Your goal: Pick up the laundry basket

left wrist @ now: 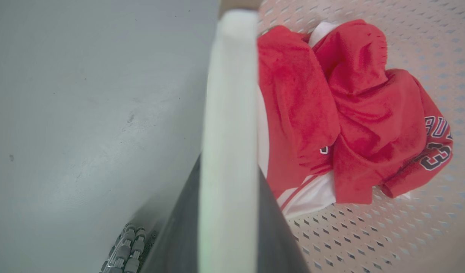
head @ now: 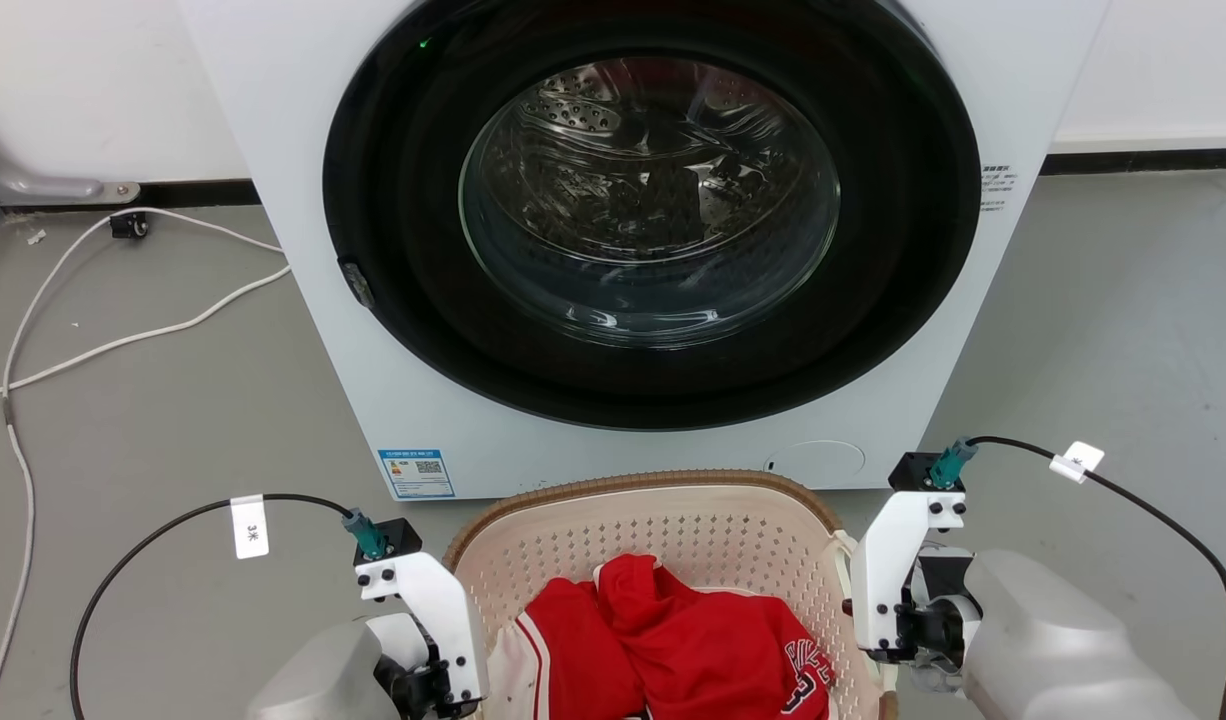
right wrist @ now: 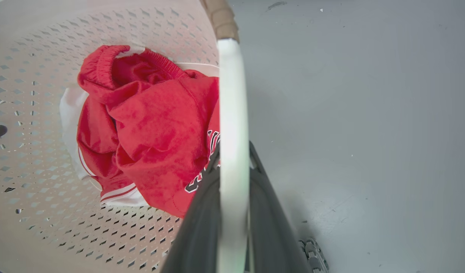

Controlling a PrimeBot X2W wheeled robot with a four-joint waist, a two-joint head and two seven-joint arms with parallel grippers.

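Washing machine (head: 613, 250) stands just behind the laundry basket (head: 653, 488), which sits low between my arms with red clothes (head: 693, 640) inside. My left fingers (left wrist: 230, 167) and right fingers (right wrist: 234, 151) each clamp a white handle (left wrist: 228, 76). Risk: an uneven lift tilts it, or the smooth handles slip free.

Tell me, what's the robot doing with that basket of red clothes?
The robot is taking hold of the laundry basket, which is right in front of the washing machine and has red and white clothes inside. Its left gripper is closed around the white left handle, and its right gripper is closed around the white right handle. I can't tell whether the basket is off the floor yet.
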